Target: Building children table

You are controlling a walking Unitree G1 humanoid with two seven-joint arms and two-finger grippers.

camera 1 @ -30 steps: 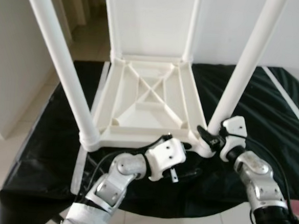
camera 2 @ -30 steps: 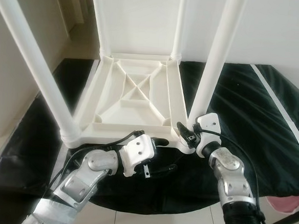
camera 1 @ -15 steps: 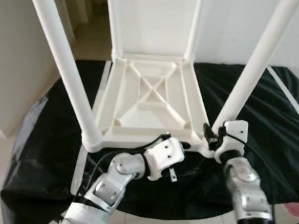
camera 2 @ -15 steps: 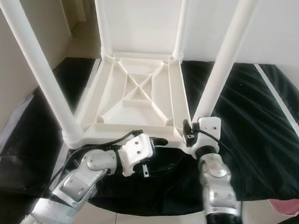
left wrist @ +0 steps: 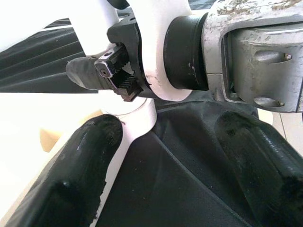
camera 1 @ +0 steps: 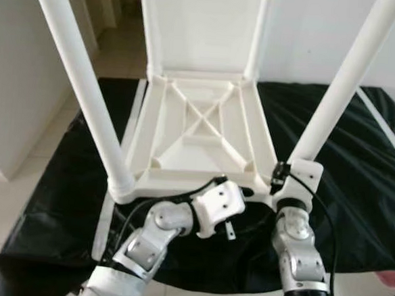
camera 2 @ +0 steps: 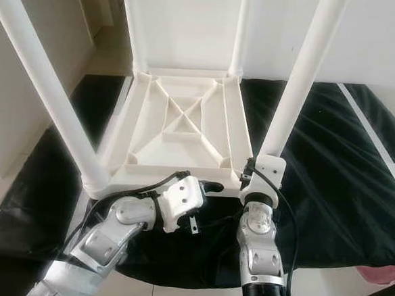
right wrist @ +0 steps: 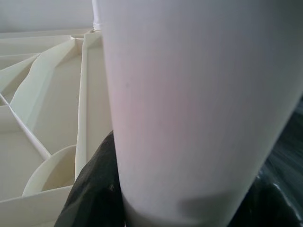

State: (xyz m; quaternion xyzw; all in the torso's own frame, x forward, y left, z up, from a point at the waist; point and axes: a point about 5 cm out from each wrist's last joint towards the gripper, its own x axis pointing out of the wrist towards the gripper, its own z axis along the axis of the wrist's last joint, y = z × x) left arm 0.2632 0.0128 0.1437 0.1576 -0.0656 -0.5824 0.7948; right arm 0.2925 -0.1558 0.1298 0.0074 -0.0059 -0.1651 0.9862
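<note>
upside-down white children's table [camera 1: 198, 131] on a black cloth [camera 1: 359, 166], four legs pointing up. right gripper [camera 1: 284, 183] clamped around the base of the near right leg [camera 1: 337, 83], one black finger on each side, just above its corner socket; long axis of that leg rising up and slightly away from the wrist. left gripper [left wrist: 161, 156] with fingers spread and empty, low at the table's near edge, just beside the same corner, aimed at the right gripper. right arm clearly placed for seating or twisting that leg.

All four table legs [camera 1: 86, 93] run off the top edge, and the right hand [camera 2: 250, 173] hides the near-right socket.
</note>
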